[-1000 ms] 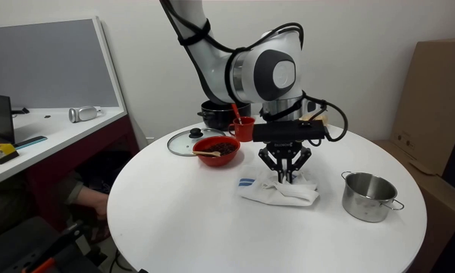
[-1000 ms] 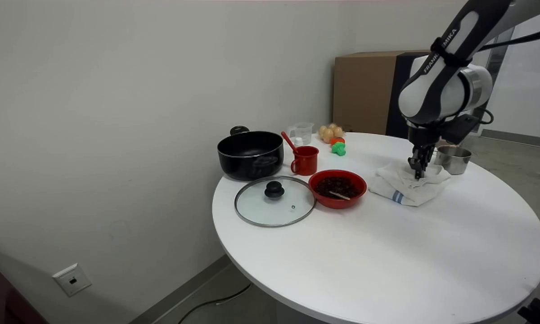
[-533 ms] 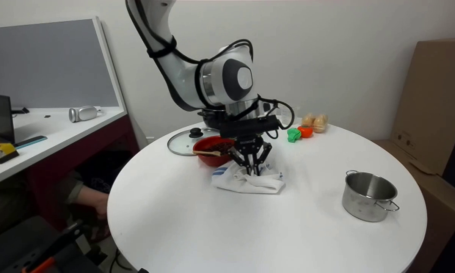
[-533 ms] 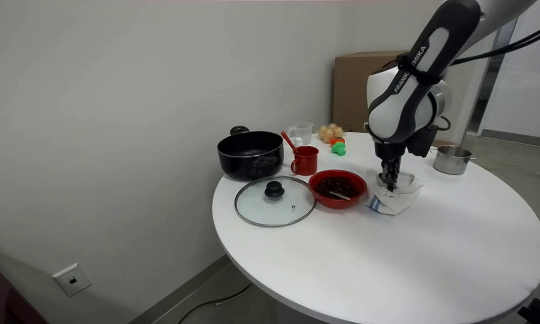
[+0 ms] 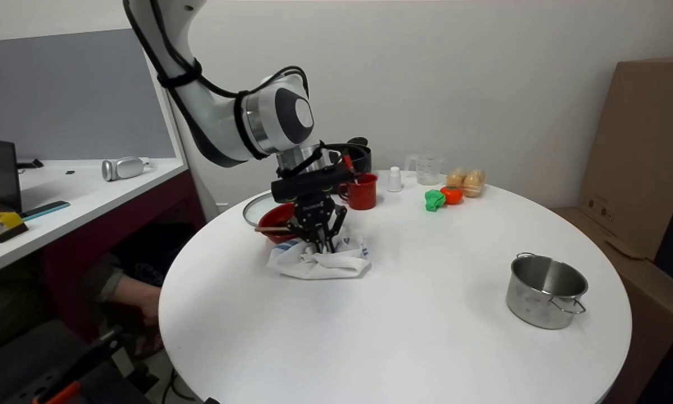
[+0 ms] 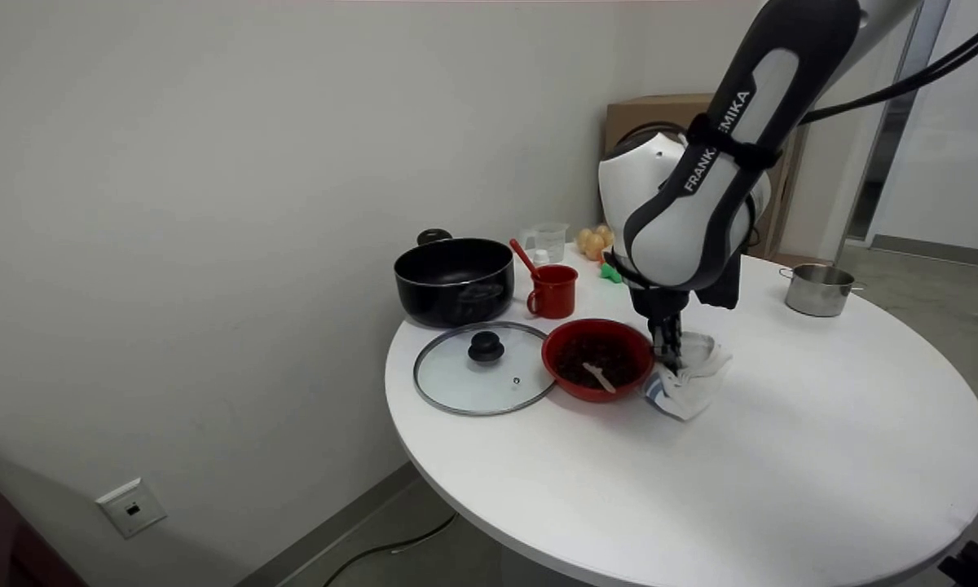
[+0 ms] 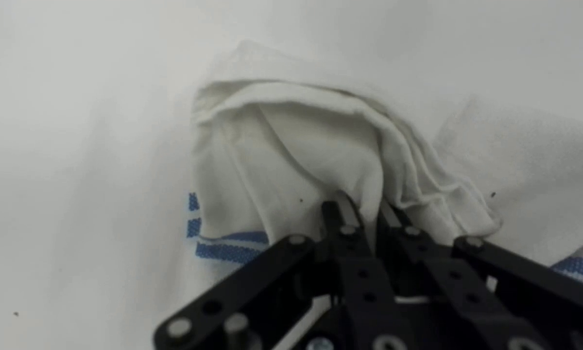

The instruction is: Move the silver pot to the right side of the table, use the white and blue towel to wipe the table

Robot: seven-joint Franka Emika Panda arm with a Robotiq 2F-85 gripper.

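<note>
The white and blue towel (image 5: 319, 266) lies bunched on the white round table (image 5: 426, 342), its blue stripes showing beside the red bowl. My gripper (image 5: 325, 247) points down into the cloth and is shut on it. In the wrist view a fold of the towel (image 7: 296, 146) is pinched between the fingers of the gripper (image 7: 362, 201); the very tips are buried. The silver pot (image 5: 538, 303) stands upright on the right side of the table in that exterior view, well apart from the gripper. Both exterior views show it.
Right against the towel and gripper sits a red bowl (image 6: 574, 387) of dark bits with a spoon. A glass lid (image 6: 456, 375), black pot (image 6: 454, 285) and red mug (image 6: 556, 293) stand close behind. Further back are a green item (image 5: 434, 200) and a tomato-like item (image 5: 452, 195).
My gripper has dragged the towel away from the silver pot and towards the red bowl. During the last half second the bowl and glass lid have shifted the same way.
</note>
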